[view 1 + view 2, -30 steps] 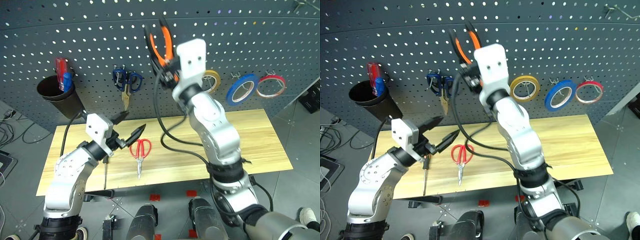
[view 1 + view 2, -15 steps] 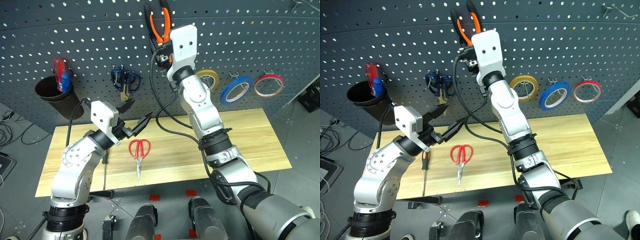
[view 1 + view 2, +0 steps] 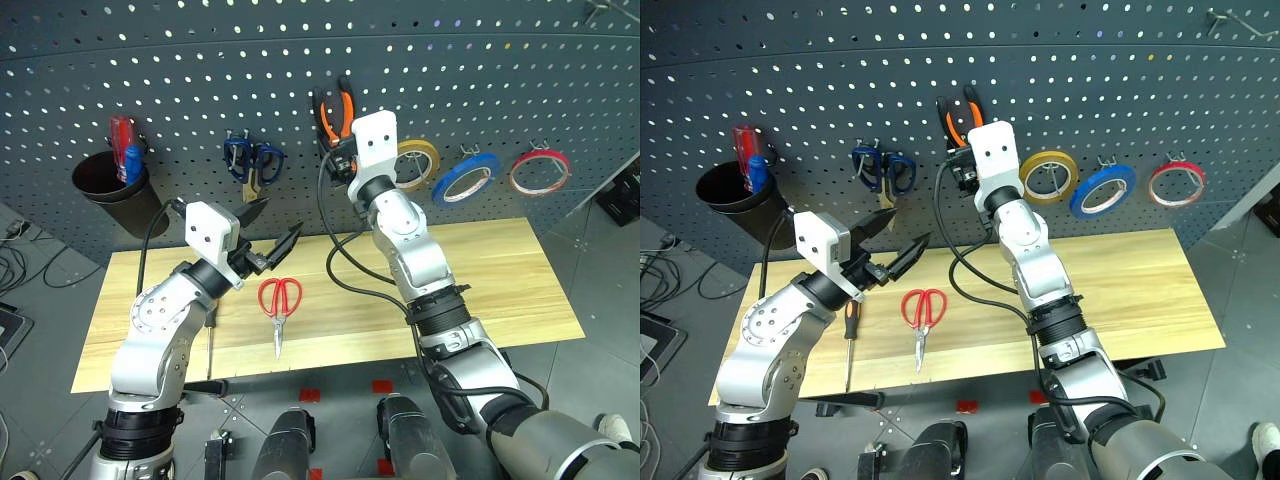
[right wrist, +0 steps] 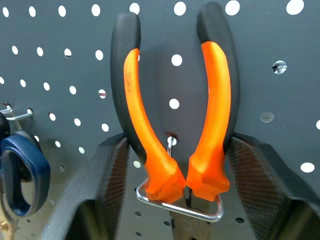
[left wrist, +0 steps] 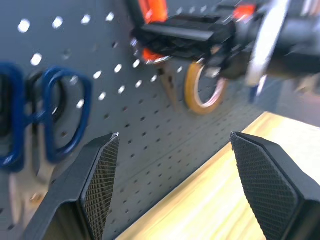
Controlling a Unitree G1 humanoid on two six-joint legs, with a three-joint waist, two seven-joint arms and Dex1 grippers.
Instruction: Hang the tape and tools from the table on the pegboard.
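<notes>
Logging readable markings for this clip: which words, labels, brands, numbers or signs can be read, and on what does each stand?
None can be read.
Pliers: faint marks on one orange grip, too blurred to read.
Blue tape, yellow tape, red-and-white tape: no print legible.
Red scissors, screwdriver, pegboard, table: no visible text.

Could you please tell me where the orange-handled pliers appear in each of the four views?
Left eye view: pliers on the pegboard, upper centre.
Right eye view: pliers, upper centre.
Left wrist view: orange handles at top edge.
Right wrist view: pliers central, on a hook.
Shared landmark: the yellow tape ring.
</notes>
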